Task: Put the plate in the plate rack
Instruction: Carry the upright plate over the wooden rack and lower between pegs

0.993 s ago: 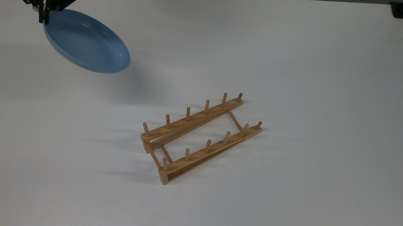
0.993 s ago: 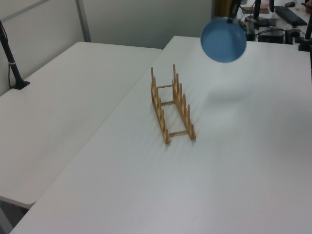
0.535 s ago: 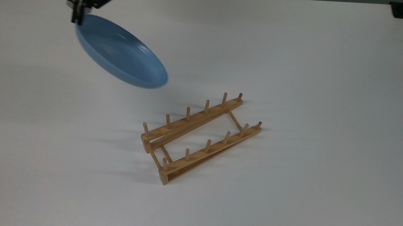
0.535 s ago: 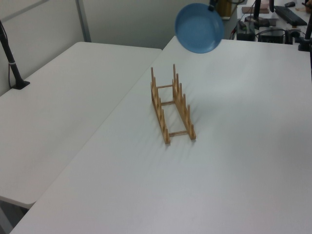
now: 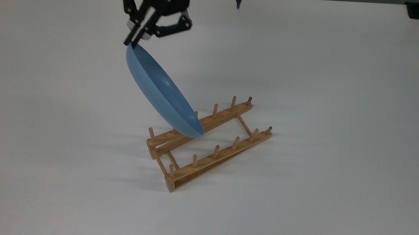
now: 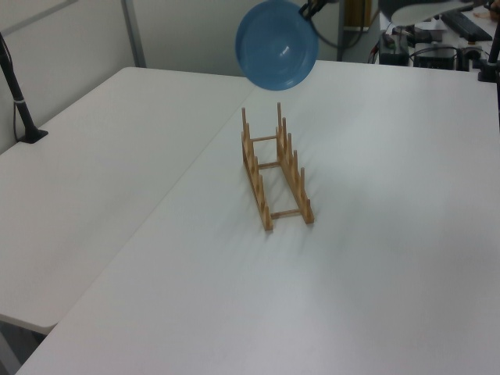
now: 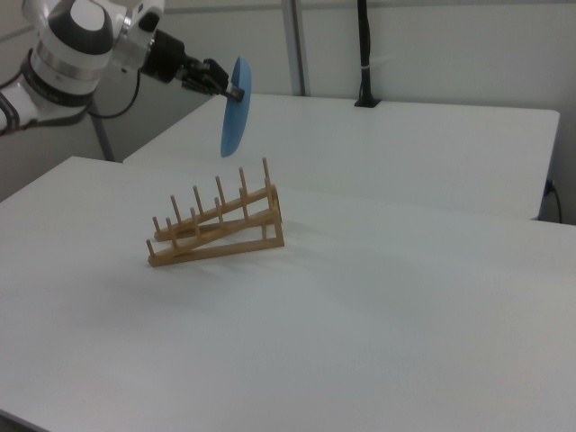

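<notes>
Two black fingers (image 5: 130,39) of the gripper (image 5: 133,41) were clamped on the top rim of the plate (image 5: 161,91), with nothing else between them; the jaws stood nearly together, pinching the thin rim where the top view shows the plate's upper edge; the light-blue plate hung below that grip, clear of the table (image 5: 345,105) and turned almost on edge; in the right view the plate (image 7: 235,106) appeared as a narrow upright sliver, held in the air above the plate rack (image 7: 219,227) and apart from it; in the left view the plate (image 6: 276,44) showed its round hollow face, up over the rack's (image 6: 276,166) far end.

The arm (image 7: 85,45) reached in from the right view's left, its white wrist body high over the table and the dark gripper (image 7: 232,88) stretched out roughly level toward the plate; in the top view the gripper came in from the table's far edge.

The wooden plate rack (image 5: 207,143) sat on the white table near its middle, lying slantwise to the table's edges, with two rails of upright pegs joined by thin crossbars; no plate stood between its pegs; in the top view the plate's lower edge overlapped the far rail, though the right view showed a gap between them.
</notes>
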